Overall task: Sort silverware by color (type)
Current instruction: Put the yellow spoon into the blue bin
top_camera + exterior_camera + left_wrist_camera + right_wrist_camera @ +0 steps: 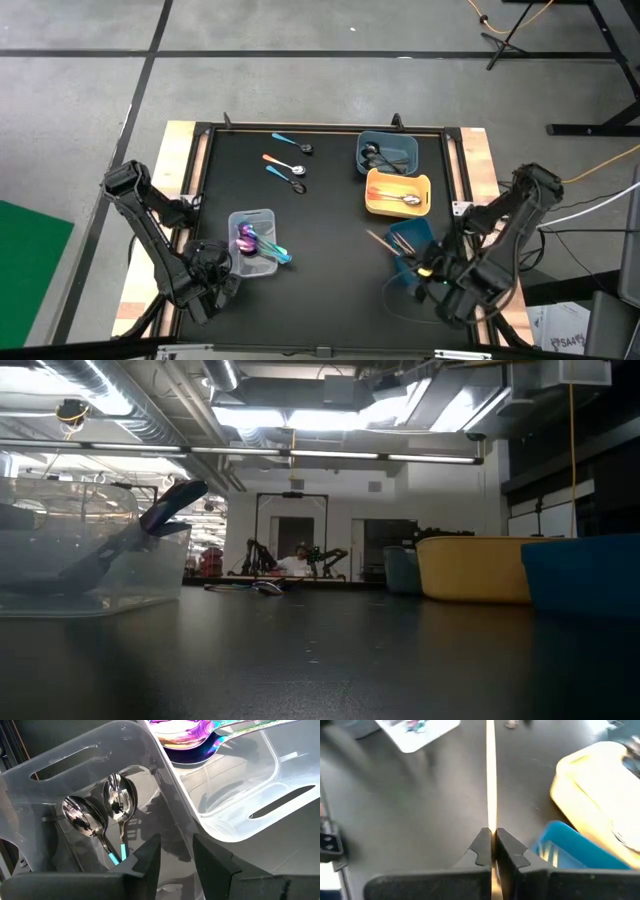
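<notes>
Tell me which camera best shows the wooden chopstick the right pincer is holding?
The right wrist view: the wooden chopstick runs straight out from the right pincer. The high view shows only a thin glint; the low and left wrist views miss it.

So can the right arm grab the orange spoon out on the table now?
Probably not yet. The right tool is shut on a wooden chopstick by the blue tray, so it's busy. Nothing covers the orange spoon. The left tool waits by the clear tray.

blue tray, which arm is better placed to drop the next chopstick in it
Right. Its gripper is shut on a wooden chopstick right beside the blue tray; the left gripper sits by the clear tray.
</notes>
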